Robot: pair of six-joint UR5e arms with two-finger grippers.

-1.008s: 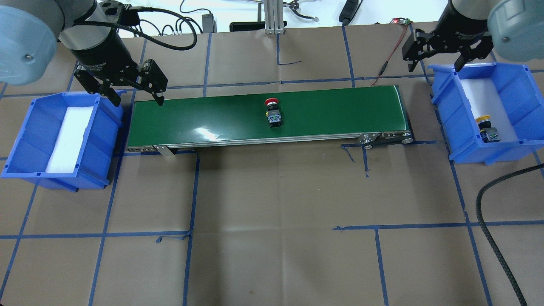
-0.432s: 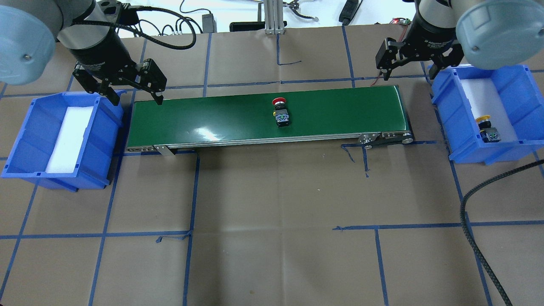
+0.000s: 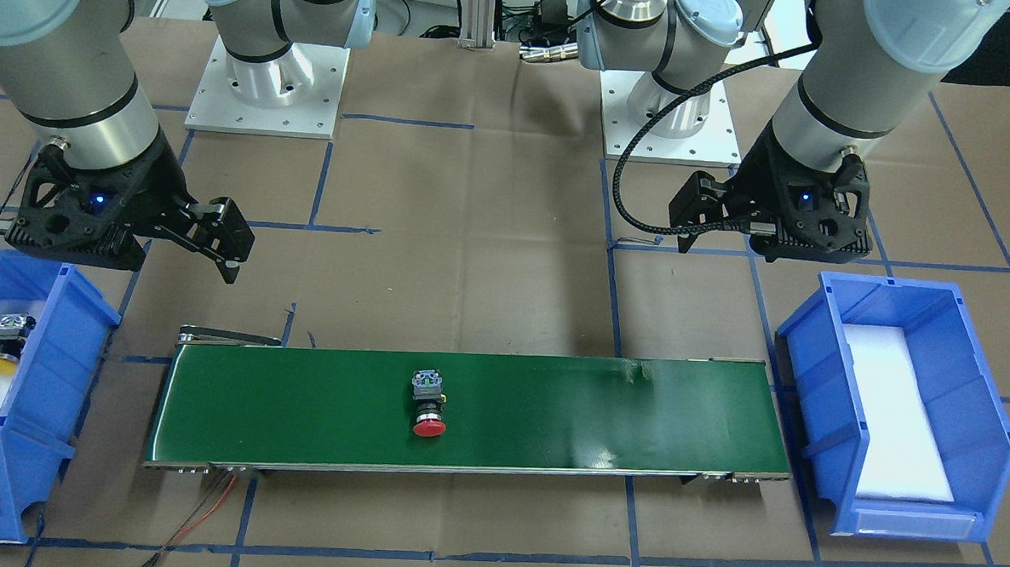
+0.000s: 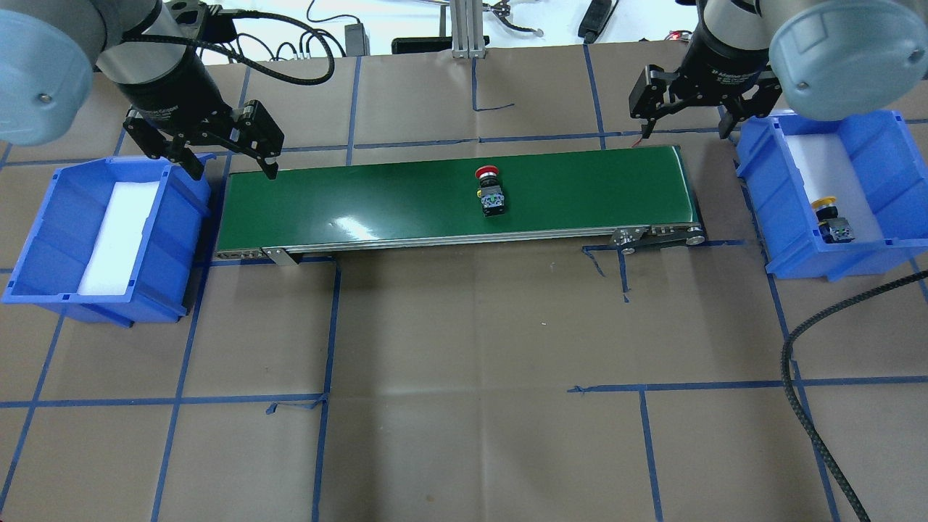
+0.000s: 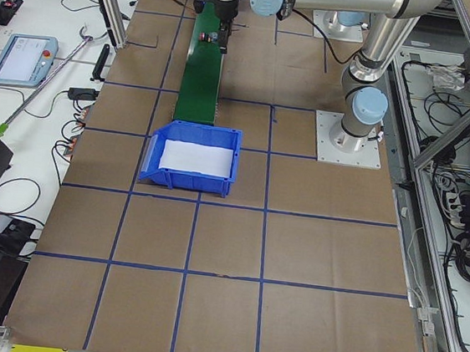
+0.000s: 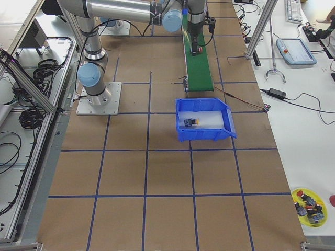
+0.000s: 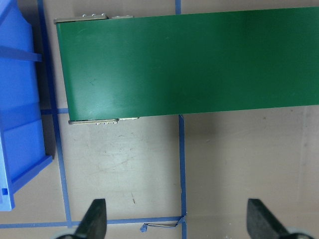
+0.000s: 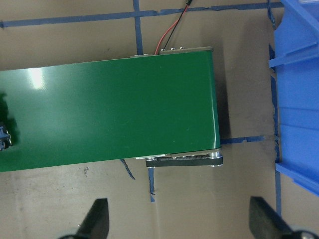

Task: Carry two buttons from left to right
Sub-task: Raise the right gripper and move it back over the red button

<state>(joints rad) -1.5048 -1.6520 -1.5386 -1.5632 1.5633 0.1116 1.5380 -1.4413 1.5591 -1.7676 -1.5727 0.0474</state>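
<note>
Red button (image 4: 490,191) lies on its side on the green conveyor belt (image 4: 362,203), slightly right of its middle. Yellow button (image 4: 831,219) rests on white foam in the right blue bin (image 4: 881,138). My left pincer (image 4: 234,172) hangs spread apart, empty, by the belt's left end, beside the left blue bin (image 4: 43,217). My right pincer (image 4: 684,133), also apart and empty, hovers near the belt's far right corner, beside the right blue bin.

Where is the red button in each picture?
Front-facing: red button on green belt, left of centre.
Overhead: right of centre.
Exterior left: too small to tell.
Exterior right: far up the belt.
Left wrist: not in it.
Right wrist: sliver at left edge.
Landmark: green belt.
</note>
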